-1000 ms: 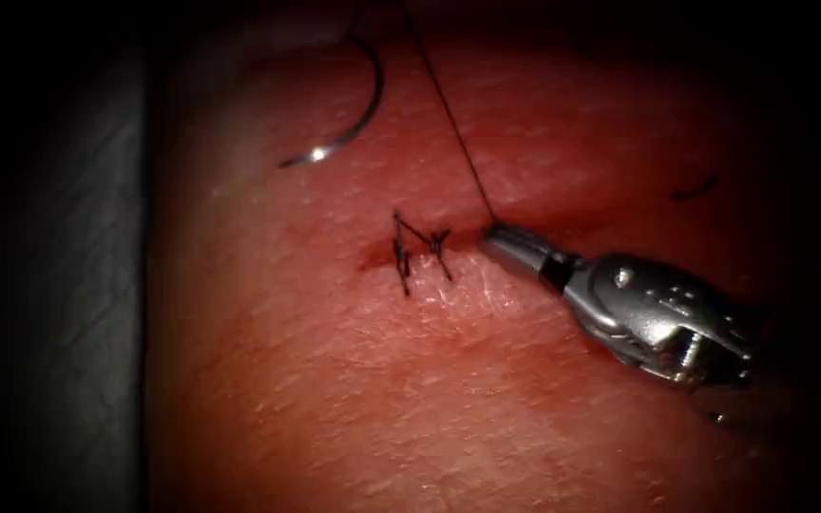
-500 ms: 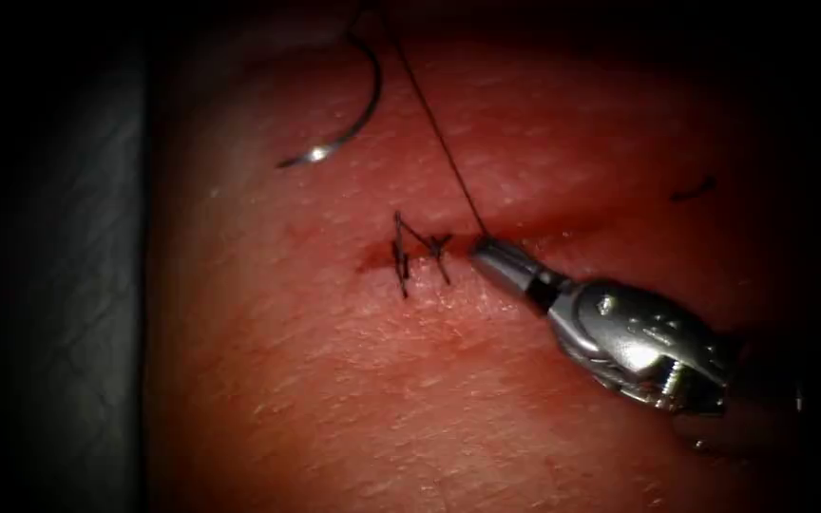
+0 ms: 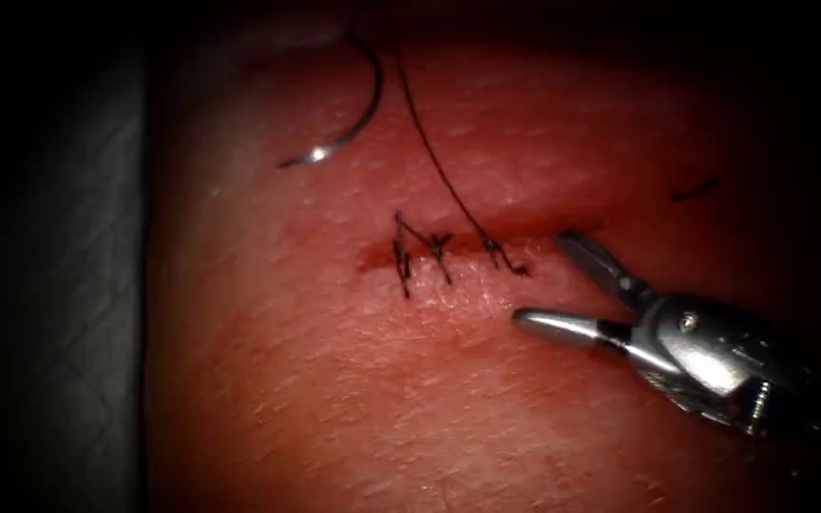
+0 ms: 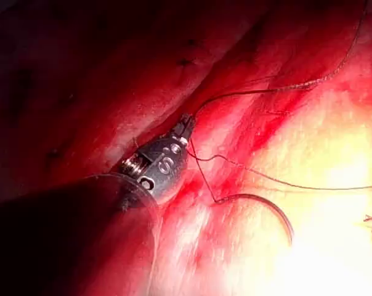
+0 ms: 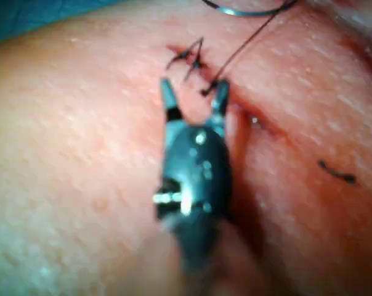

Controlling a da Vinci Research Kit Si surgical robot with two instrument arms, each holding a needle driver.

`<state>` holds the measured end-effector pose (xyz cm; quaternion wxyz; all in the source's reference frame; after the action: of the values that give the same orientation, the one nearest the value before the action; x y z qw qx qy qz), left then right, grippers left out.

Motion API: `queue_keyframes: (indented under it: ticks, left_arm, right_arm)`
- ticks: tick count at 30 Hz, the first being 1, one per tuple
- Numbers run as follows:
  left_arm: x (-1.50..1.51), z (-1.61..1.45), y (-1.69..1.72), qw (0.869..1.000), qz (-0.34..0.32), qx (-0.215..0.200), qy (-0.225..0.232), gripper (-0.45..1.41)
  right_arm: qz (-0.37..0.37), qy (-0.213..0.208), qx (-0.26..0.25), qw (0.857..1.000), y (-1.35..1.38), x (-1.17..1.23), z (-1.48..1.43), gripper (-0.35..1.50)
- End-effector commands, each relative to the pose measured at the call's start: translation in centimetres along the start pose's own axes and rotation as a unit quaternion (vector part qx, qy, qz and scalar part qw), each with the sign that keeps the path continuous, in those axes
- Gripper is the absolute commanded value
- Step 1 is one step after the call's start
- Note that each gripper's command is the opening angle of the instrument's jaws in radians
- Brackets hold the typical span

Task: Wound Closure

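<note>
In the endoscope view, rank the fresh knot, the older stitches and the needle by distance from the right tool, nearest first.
From the right tool, jaws open and holding nothing:
1. Fresh knot, on the cut just left of the jaws.
2. Older stitches, farther left along the cut.
3. Needle, lying free on the tissue, up and left.

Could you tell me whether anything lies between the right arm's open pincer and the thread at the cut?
Nothing visible does: the right pincer is open and empty, just right of the thread knot on the cut. The needle lies free on the tissue.

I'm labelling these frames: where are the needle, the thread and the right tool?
needle (image 3: 365,109), endoscope view, mid-curve.
thread (image 3: 439,166), endoscope view, mid-strand.
right tool (image 3: 563,283), endoscope view, between its open jaws.
</note>
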<state>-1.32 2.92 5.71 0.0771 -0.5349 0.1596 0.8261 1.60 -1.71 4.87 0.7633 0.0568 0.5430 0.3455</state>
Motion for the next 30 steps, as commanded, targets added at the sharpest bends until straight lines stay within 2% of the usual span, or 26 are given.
queue_keyframes:
  ticks: [1, 8, 10, 11, 19, 22, 30]
  left_arm:
    - [0.05, 0.06, -0.01, 1.000, -0.002, 0.002, 0.004, -0.45]
    - [0.71, 0.00, 0.02, 0.999, -0.038, -0.006, 0.027, -0.45]
    - [0.91, -0.02, 0.04, 0.998, -0.045, -0.008, 0.031, -0.45]
    - [1.10, -0.04, 0.07, 0.998, -0.053, -0.008, 0.035, -0.45]
    - [1.89, -0.12, 0.01, 0.996, -0.075, -0.003, 0.050, -0.45]
    - [2.07, -0.15, -0.04, 0.995, -0.081, -0.002, 0.054, -0.45]
    - [2.21, -0.19, -0.01, 0.995, -0.083, -0.002, 0.056, -0.45]
  right_arm:
    - [0.003, -0.005, 0.003, 1.000, -0.04, -0.03, 0.07, 0.88]
    - [0.004, -0.047, 0.006, 0.999, 0.11, 0.01, 0.31, 0.79]
    - [0.003, -0.058, 0.007, 0.998, 0.14, -0.01, 0.38, 0.79]
    - [0.008, -0.069, 0.007, 0.998, 0.18, -0.04, 0.46, 0.79]
    - [0.022, -0.098, 0.007, 0.995, 0.37, -0.09, 0.68, 0.83]
    - [0.025, -0.098, 0.006, 0.995, 0.38, -0.09, 0.70, 0.83]
    - [0.027, -0.100, 0.005, 0.995, 0.36, -0.07, 0.86, 0.93]
